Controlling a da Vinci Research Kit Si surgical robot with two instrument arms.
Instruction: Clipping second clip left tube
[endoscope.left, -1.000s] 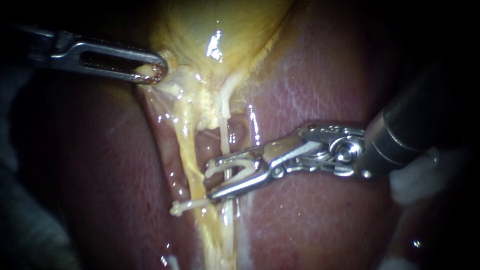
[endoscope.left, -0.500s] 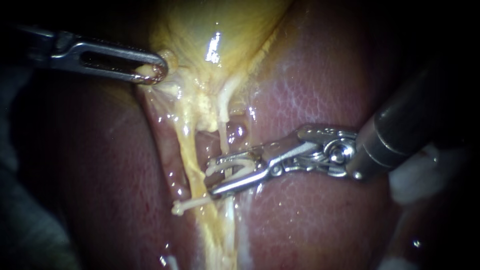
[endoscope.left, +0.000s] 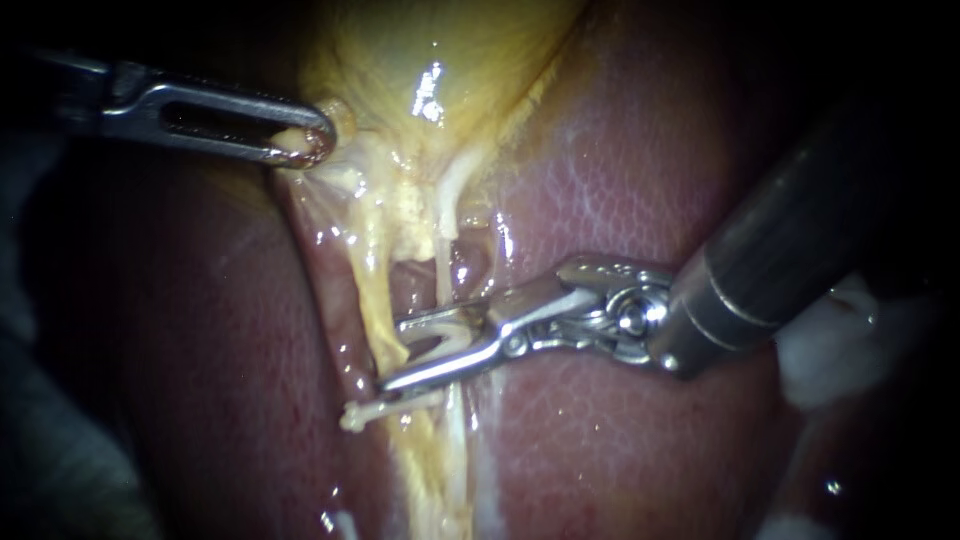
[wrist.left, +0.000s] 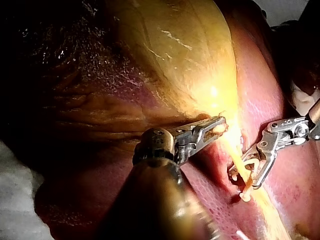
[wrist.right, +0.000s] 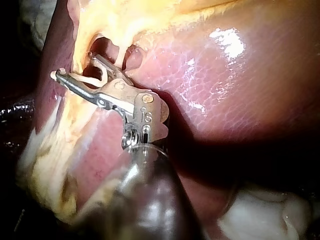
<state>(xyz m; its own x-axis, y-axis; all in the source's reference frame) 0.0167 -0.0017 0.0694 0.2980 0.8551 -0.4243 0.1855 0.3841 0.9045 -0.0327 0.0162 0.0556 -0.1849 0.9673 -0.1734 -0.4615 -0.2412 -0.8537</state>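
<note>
right instrument (endoscope.left: 393, 354) holds its clip (endoscope.left: 452, 343) spread open across the left tube (endoscope.left: 378, 300) and right tube (endoscope.left: 441, 270), so closing could snag both; left instrument (endoscope.left: 308, 148) pinches gallbladder (endoscope.left: 460, 60)

The left instrument (endoscope.left: 305, 145) has jaws of bare polished metal, smooth and bright along the edges. The right instrument (endoscope.left: 392, 355) is the same silvery metal at its jaws and hinge, glinting hard, while its shaft is darker and smooth, with a dull satin sheen. The clip (endoscope.left: 445, 345) between those jaws looks like white plastic, matt. The liver (endoscope.left: 620, 180) is wet and glossy, its surface finely netted. The gallbladder (endoscope.left: 480, 50) is slick and shiny too — and the thin pale tube (endoscope.left: 443, 270) glistens.
</note>
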